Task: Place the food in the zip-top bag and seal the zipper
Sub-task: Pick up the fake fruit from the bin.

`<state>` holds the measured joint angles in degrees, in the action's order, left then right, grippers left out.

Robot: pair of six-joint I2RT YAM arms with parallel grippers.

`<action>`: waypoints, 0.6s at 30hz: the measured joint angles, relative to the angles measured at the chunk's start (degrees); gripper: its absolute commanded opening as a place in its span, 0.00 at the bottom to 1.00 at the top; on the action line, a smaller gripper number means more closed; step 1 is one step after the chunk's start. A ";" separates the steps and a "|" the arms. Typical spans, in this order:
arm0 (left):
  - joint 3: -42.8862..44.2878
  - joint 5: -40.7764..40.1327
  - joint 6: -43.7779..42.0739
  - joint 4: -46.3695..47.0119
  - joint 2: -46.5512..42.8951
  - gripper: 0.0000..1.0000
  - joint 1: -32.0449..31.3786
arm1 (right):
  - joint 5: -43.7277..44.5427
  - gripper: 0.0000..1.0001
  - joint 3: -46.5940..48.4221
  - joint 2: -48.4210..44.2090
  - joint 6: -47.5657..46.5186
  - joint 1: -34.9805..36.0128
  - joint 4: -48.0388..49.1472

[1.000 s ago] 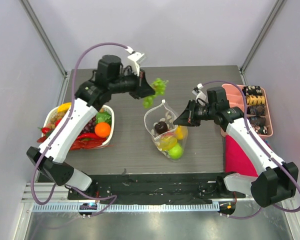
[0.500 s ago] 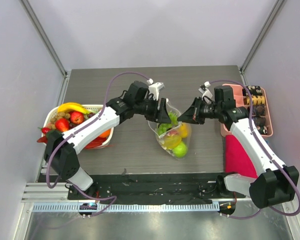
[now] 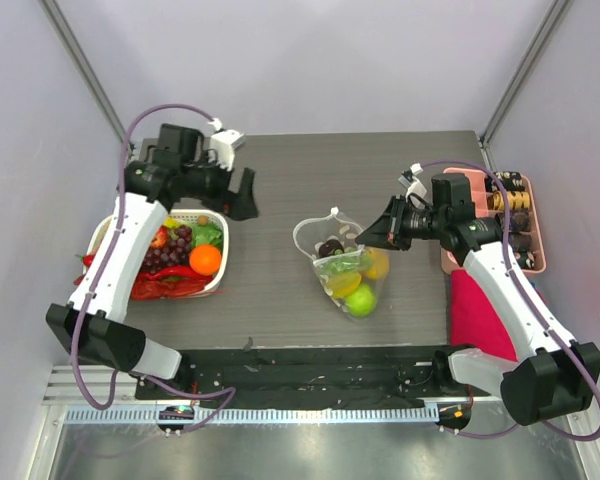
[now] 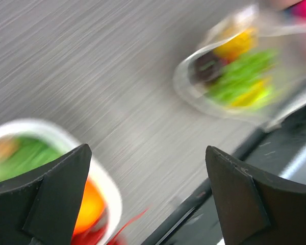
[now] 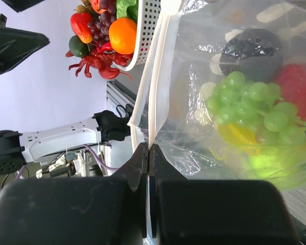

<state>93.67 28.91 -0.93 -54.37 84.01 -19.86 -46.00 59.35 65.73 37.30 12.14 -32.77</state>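
The zip-top bag hangs above the desk from the right tool, its mouth gaping, with green grapes, a green apple, yellow pieces and a dark round one inside. That tool is pressed together, pinching the bag's zipper strip between its tips. The left tool is spread wide and holds nothing, with the white basket of more food just beneath it and the bag well apart from it.
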 measured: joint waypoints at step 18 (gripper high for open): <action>-9.88 -17.53 -37.44 -22.21 0.02 0.98 9.16 | 0.26 0.01 -2.19 -0.24 -1.66 0.00 -0.52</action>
<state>83.79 11.38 -38.37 -76.58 84.03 -10.70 -45.74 57.17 65.49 35.64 12.14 -33.30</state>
